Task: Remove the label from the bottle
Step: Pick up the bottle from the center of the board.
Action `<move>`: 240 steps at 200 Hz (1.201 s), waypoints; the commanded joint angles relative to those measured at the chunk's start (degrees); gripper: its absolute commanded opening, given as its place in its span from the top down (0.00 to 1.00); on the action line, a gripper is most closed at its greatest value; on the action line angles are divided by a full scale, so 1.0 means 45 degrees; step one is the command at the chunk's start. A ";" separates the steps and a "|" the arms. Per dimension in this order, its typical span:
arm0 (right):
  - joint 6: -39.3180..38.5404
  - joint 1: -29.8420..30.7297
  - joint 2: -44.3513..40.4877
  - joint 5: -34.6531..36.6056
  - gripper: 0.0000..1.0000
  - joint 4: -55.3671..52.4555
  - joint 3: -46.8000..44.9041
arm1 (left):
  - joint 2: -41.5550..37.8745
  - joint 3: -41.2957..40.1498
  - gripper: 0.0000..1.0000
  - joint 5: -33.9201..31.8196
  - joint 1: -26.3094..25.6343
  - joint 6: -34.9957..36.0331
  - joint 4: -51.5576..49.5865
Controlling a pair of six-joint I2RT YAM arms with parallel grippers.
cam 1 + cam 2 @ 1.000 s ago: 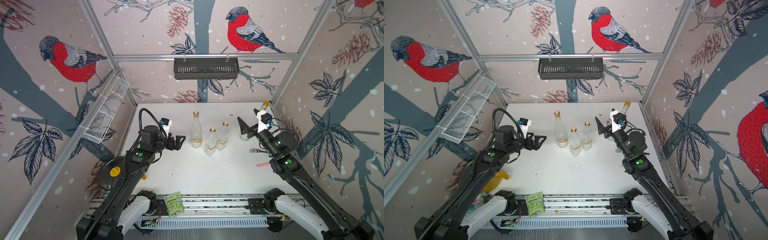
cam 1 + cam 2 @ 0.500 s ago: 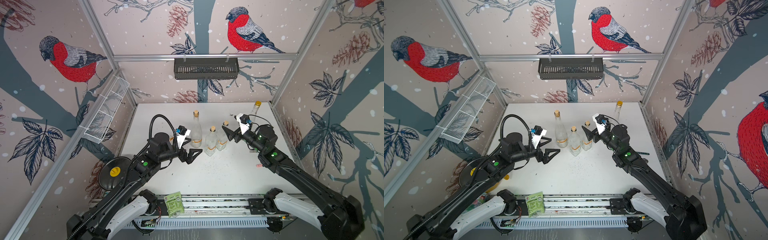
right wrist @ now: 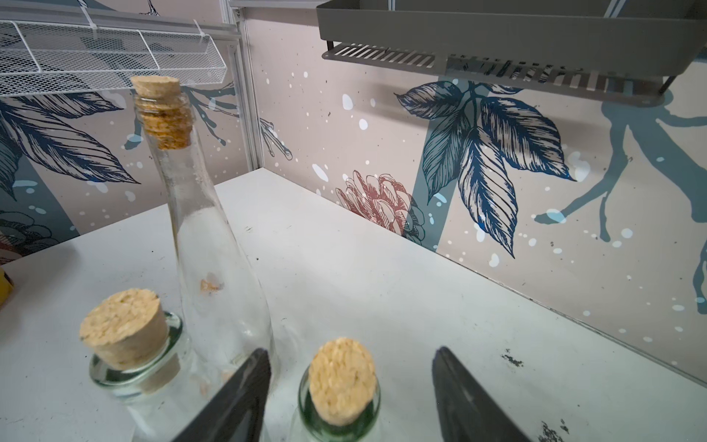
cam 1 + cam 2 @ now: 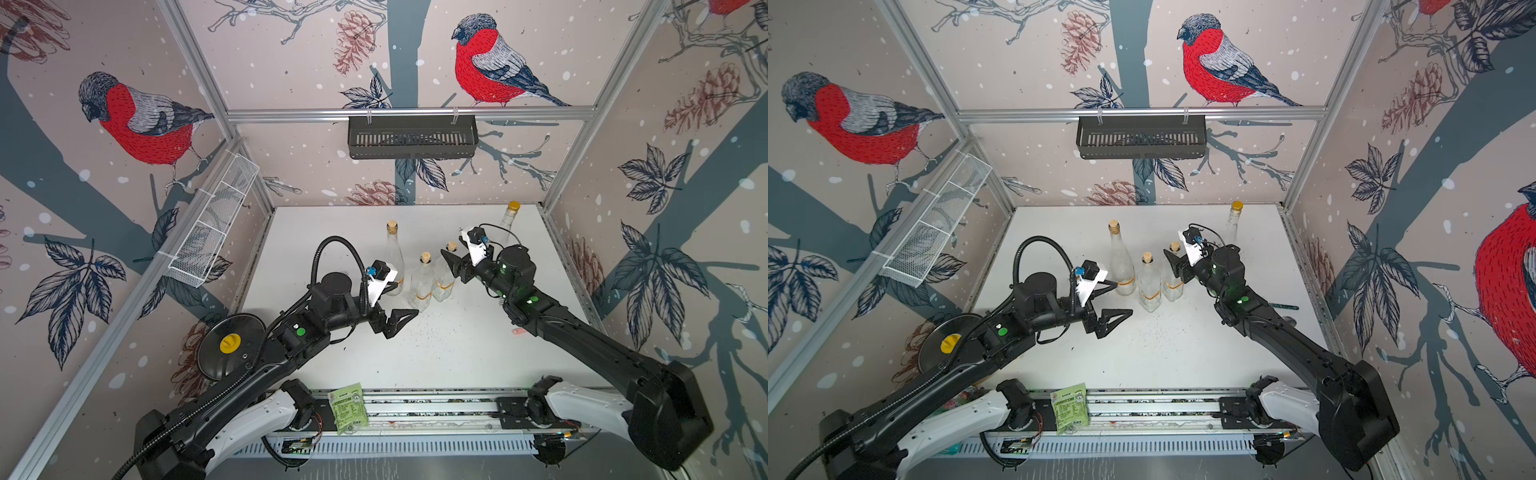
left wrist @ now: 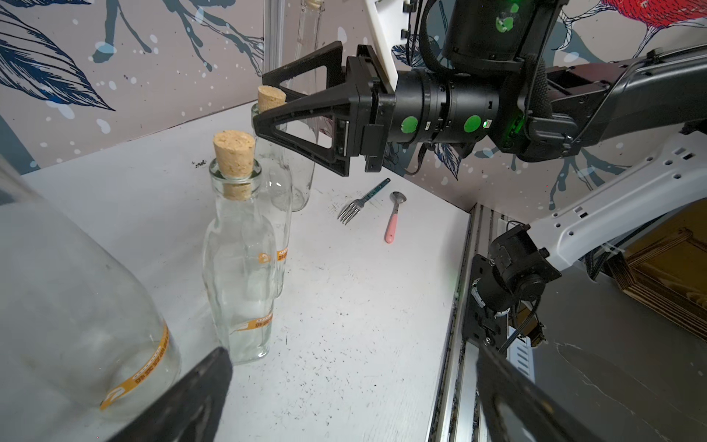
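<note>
- Right jaws parted around the cork (image 3: 341, 380) of a small bottle (image 4: 438, 276) mid-frame on the surface (image 4: 457, 357), not gripping; left jaws wide open, empty.
- Orange label (image 4: 444, 286) still on, nothing peeled yet.

In the left wrist view the large bottle (image 5: 88, 306) is blurred and cut off by the frame edge; print on its orange label (image 5: 139, 375) is unreadable. In a top view the right arm (image 4: 582, 337) hides all of the pink spoon (image 4: 517, 331) but its handle end. Text on the green packet (image 4: 347, 409) is too small to read.
</note>
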 commanded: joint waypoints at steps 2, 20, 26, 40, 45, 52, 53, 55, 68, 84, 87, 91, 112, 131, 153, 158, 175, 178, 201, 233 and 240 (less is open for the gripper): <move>0.0019 0.0070 0.0051 -0.0087 0.43 0.0525 0.0109 | -0.0041 -0.0046 0.01 -0.0242 -0.0079 0.0195 0.0881; -0.0074 0.0049 0.0023 -0.0087 0.49 0.0450 0.0041 | 0.0016 -0.0026 0.01 -0.0306 -0.0183 0.0171 0.0908; -0.0107 0.0063 0.0009 -0.0087 0.50 0.0432 0.0021 | 0.0028 -0.0045 0.01 -0.0349 -0.0236 0.0189 0.0939; -0.0148 0.0055 0.0002 -0.0068 0.55 0.0313 0.0012 | 0.0076 -0.0054 0.01 -0.0464 -0.0421 0.0222 0.1016; -0.0172 0.0054 -0.0022 -0.0056 0.56 0.0297 -0.0007 | 0.0095 -0.0064 0.01 -0.0516 -0.0497 0.0238 0.1054; -0.0196 0.0051 -0.0062 -0.0048 0.59 0.0274 -0.0008 | 0.0143 -0.0080 0.01 -0.0594 -0.0585 0.0256 0.1089; -0.0199 0.0059 -0.0057 -0.0058 0.60 0.0284 -0.0008 | 0.0148 -0.0083 0.01 -0.0601 -0.0587 0.0262 0.1117; -0.0201 0.0065 -0.0053 -0.0036 0.61 0.0261 -0.0023 | 0.0182 -0.0089 0.01 -0.0607 -0.0628 0.0266 0.1138; -0.0231 0.0064 -0.0145 -0.0052 0.65 0.0174 -0.0023 | 0.0290 -0.0116 0.01 -0.0676 -0.0775 0.0321 0.1240; -0.0387 0.0050 -0.0280 -0.0028 0.73 -0.0047 -0.0008 | 0.0402 -0.0188 0.01 -0.0779 -0.0945 0.0360 0.1440; -0.0437 0.0063 -0.0312 -0.0031 0.74 -0.0121 0.0009 | 0.0417 -0.0191 0.01 -0.0783 -0.0968 0.0377 0.1470; -0.0489 0.0048 -0.0356 0.0007 0.75 -0.0219 0.0021 | 0.0441 -0.0208 0.01 -0.0794 -0.1000 0.0401 0.1491; -0.0626 0.0066 -0.0830 0.0234 0.78 -0.0661 0.0053 | 0.0447 -0.0387 0.01 -0.0863 -0.1219 0.0526 0.1854; -0.0568 0.0070 -0.1427 0.0316 0.80 -0.0820 -0.0042 | 0.0393 -0.0694 0.01 -0.0797 -0.1367 0.0804 0.2352; -0.0256 0.0341 -0.2026 0.0737 0.84 -0.1878 0.0146 | 0.0238 -0.1184 0.01 -0.1078 -0.1836 0.1269 0.3088; -0.0208 0.0471 -0.2201 0.0921 0.84 -0.2083 0.0112 | 0.0215 -0.1274 0.01 -0.1176 -0.1939 0.1357 0.3227; -0.0071 0.0972 -0.2949 0.1368 0.86 -0.2716 -0.0024 | 0.0146 -0.1609 0.01 -0.1418 -0.2254 0.1555 0.3747; -0.0034 0.1057 -0.3077 0.1450 0.86 -0.2815 -0.0042 | 0.0121 -0.1687 0.01 -0.1442 -0.2294 0.1576 0.3865; 0.0347 0.1728 -0.4072 0.1662 0.88 -0.3734 -0.0183 | -0.0184 -0.2610 0.01 -0.1426 -0.2517 0.1880 0.4990; 0.0633 0.3047 -0.5253 0.2022 0.88 -0.4451 -0.0500 | -0.0744 -0.3854 0.01 -0.1579 -0.2826 0.2200 0.5871; 0.0685 0.3343 -0.5386 0.2022 0.88 -0.4416 -0.0587 | -0.0880 -0.4095 0.01 -0.1731 -0.2934 0.2201 0.6020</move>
